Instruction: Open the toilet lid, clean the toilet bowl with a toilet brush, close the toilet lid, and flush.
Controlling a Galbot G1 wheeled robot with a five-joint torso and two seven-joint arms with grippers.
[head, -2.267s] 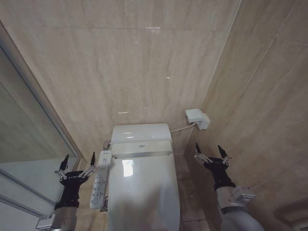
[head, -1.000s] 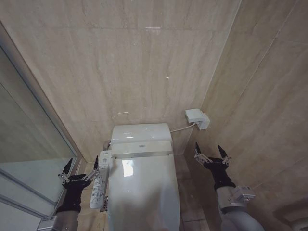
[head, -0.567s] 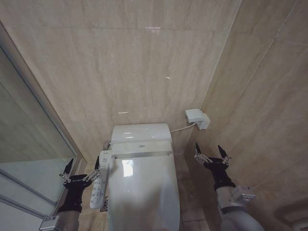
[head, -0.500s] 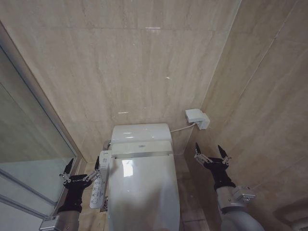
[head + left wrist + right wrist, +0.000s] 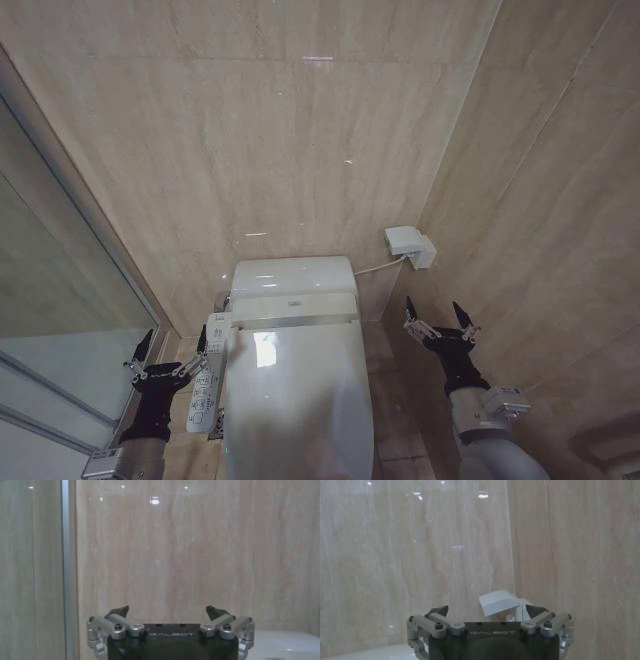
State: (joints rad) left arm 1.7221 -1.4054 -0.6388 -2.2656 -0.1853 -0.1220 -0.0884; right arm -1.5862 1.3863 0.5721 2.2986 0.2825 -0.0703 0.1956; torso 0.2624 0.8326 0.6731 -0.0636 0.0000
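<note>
Below, glossy white toilet lid (image 5: 297, 400) down, left claw (image 5: 171, 349) and right claw (image 5: 438, 315) spread.

Toilet lid (image 5: 300, 400): glossy white plastic, smooth, bright glare patch near hinge. Tank cover (image 5: 293, 275) behind: same glossy white. Side button panel (image 5: 204, 385): white plastic, duller sheen. Wall tiles (image 5: 300, 140): polished beige stone look, faint veining, lamp reflections. Wall box (image 5: 409, 245): white plastic, matt. Left gripper (image 5: 168, 343) and right gripper (image 5: 438, 312): matt black housing, bare silver metal links, dark jaws. Glass panel (image 5: 50, 290) at left: smooth, reflective.
</note>
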